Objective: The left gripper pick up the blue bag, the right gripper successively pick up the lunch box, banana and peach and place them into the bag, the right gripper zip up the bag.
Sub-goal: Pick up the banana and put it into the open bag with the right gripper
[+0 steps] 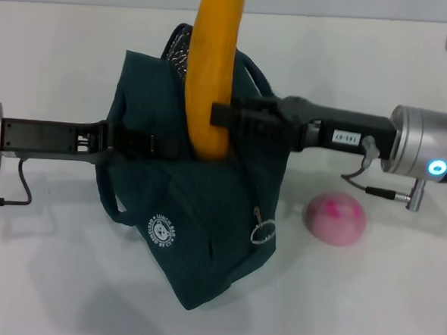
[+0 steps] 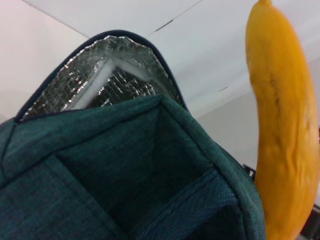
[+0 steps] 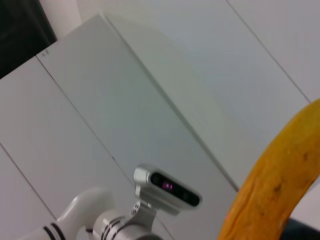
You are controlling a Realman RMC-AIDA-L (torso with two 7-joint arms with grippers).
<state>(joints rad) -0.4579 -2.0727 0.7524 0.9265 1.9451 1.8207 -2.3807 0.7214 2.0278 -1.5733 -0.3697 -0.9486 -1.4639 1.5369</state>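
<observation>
Two black claws at work: left gripper [image 1: 123,141] clenched on the rim of the large dark teal-blue fabric bag [image 1: 197,234], holding it up mid-table; right gripper [image 1: 225,116] grasping the long yellow-orange banana [image 1: 212,68] upright, lower end at the foil-lined mouth. Round pink peach [image 1: 335,218] waits beside the bag, toward the table's right edge. Risk: banana snags the rim or handle loop, or tips out if released too high, w/ so little inside.

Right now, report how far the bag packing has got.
The left claw holds the blue bag up and open. The lunch box is out of sight, possibly already inside. In hand: the right claw grips the banana upright over the opening. Left: the peach on the table, then the zip.
</observation>
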